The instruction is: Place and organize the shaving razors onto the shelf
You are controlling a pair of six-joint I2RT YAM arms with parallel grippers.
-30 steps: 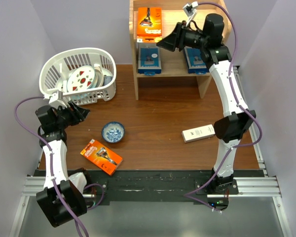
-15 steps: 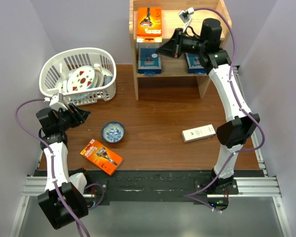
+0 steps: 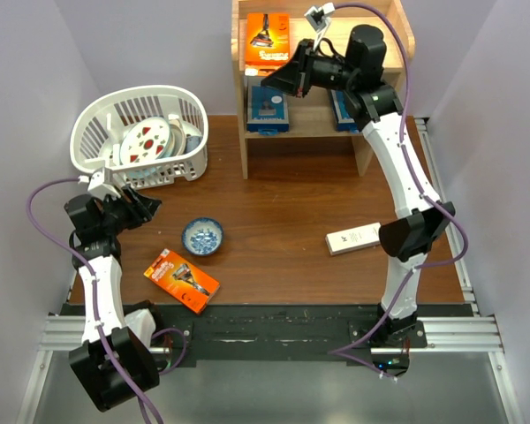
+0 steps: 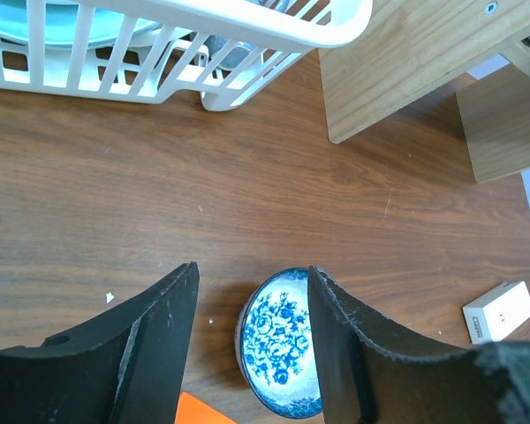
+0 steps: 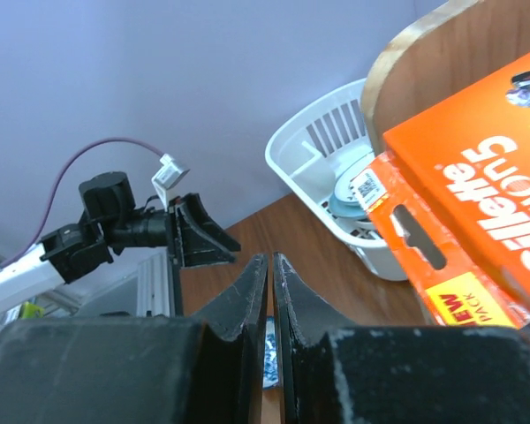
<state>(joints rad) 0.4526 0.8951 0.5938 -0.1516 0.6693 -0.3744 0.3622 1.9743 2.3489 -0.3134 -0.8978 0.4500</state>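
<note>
The orange razor pack (image 5: 477,203) (glossy card, lettered "…usion5", yellow tag "NEW PACK") lies flat on the pine shelf (image 3: 397,31) top tier, blue packs (image 3: 267,108) below, a second orange pack (image 3: 181,281) on the wood-grain table (image 3: 291,203) — right gripper (image 5: 270,261) jaws nearly touching, empty; left gripper (image 4: 252,268) jaws wide, empty.

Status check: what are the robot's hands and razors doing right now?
Left gripper open, empty, near blue bowl. Right gripper shut, empty, at the shelf. One orange razor pack on the table, nothing on it.

Robot lab: aluminium rail (image 3: 464,334), plain walls (image 3: 35,79) enclosing table (image 3: 291,212).
</note>
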